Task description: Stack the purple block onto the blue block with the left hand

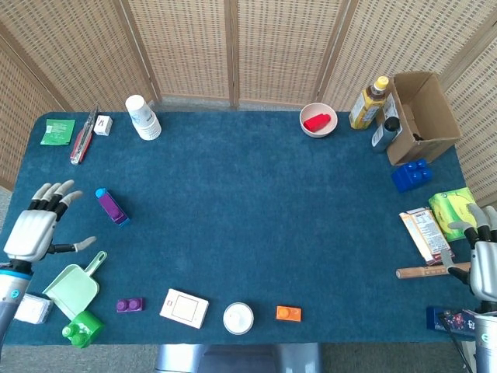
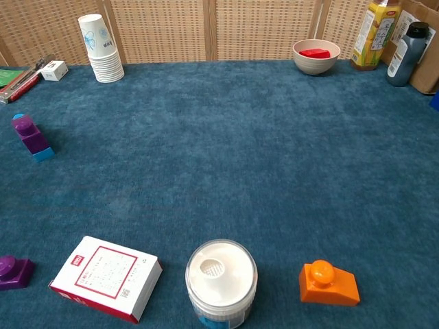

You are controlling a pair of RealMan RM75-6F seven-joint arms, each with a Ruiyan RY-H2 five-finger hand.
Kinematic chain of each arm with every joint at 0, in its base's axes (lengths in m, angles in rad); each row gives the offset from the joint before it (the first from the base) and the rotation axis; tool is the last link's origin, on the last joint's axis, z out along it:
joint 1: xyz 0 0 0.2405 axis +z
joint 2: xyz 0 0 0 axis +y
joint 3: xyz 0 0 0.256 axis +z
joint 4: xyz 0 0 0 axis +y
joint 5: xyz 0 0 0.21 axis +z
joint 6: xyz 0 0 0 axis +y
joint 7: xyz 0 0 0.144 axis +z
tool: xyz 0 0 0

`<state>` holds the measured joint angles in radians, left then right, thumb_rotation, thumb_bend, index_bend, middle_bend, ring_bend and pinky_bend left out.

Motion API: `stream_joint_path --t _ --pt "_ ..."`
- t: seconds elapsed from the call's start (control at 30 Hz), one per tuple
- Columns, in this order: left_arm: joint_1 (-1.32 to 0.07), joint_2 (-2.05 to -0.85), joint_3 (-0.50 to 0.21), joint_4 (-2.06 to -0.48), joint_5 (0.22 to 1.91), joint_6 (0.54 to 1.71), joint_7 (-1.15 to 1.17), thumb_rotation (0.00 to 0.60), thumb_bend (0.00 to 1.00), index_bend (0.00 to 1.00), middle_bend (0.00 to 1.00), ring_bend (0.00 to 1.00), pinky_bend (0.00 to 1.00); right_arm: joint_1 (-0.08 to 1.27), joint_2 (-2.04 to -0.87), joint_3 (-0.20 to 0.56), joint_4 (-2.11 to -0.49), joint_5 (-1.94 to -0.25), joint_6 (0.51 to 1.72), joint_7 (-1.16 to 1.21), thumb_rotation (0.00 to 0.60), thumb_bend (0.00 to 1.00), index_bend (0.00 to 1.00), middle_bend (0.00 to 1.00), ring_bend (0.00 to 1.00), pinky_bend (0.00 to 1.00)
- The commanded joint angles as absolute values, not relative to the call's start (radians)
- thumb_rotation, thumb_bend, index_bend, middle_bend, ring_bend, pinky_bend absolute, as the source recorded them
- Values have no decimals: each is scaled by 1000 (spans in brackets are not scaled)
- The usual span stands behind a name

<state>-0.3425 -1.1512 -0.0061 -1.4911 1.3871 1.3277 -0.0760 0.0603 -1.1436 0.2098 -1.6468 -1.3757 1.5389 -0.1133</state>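
We see the purple block (image 1: 111,206) sitting on top of the blue block (image 1: 122,221) at the 9 o'clock side of the table (image 1: 256,210); in the chest view the purple one (image 2: 29,133) covers the blue, with only blue corners (image 2: 43,154) poking out, and the pair tilts a bit. Left hand (image 1: 35,227) is released, fingers spread, holding nothing, well apart from the stack, out at the 9 o'clock table edge. Right hand (image 1: 481,256) is at the 4 o'clock edge, fingers loosely apart, nothing in it, just beside the wooden stick (image 1: 431,270) and green packet (image 1: 457,211). Neither hand shows in the chest view. Paper cup stack (image 1: 143,117) at 11 o'clock, bowl (image 1: 318,120) with a red piece at 1 o'clock, cardboard box (image 1: 419,116) and bottles at 2. Along 6 to 7 o'clock: orange block (image 1: 288,313), white jar (image 1: 238,318), card box (image 1: 185,308), small purple brick (image 1: 130,305), green scoop (image 1: 74,286).
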Motion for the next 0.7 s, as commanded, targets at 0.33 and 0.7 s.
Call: stream_joint_path --t 0.33,0.7 --pt "-239 -1100 15 -1643 1383 1423 30 389 189 187 62 0 0 72 -1165 200 -1622 -1387 1544 -124 600 281 353 139 0 0" --pt "-145 -1089 36 -1736 1460 1565 145 460 189 208 95 0 0 66 -1152 166 -1628 -1412 1536 -116 600 282 354 183 0 0"
